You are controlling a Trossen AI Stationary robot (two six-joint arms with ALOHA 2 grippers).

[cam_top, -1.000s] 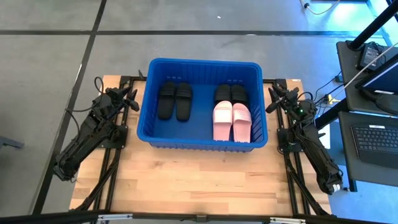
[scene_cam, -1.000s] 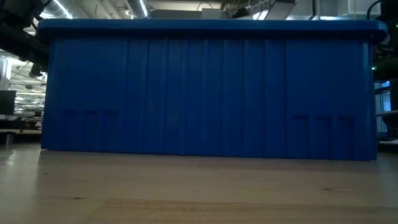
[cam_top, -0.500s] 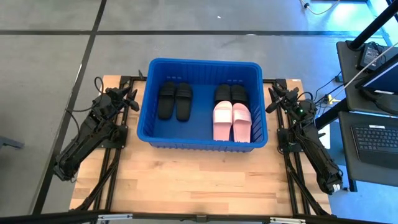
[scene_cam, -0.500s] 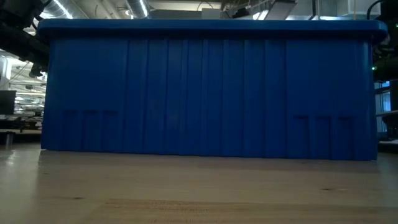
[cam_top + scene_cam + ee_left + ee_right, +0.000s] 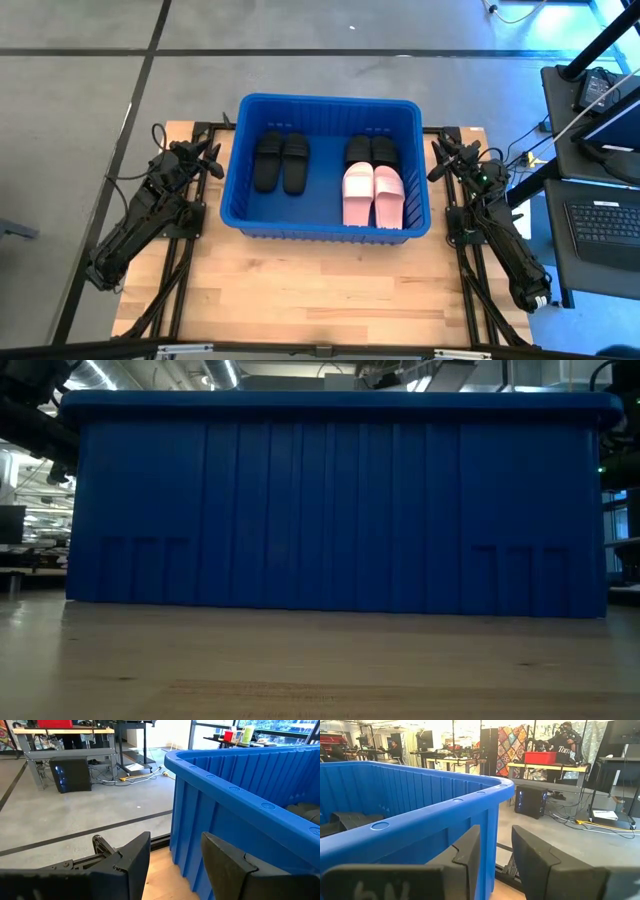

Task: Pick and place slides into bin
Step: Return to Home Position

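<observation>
The blue bin (image 5: pixel 325 230) sits upper middle in the high view, with all six slides (image 5: pixel 358 195) inside. My left gripper (image 5: pixel 210 158) and right gripper (image 5: pixel 440 160) wait at its sides, both loose and empty. Nothing has moved lately, so I think we're done.

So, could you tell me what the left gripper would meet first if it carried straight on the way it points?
Probably the outer wall of the bin, near its corner: it lies dead ahead of the left gripper, though how far is unclear.
</observation>
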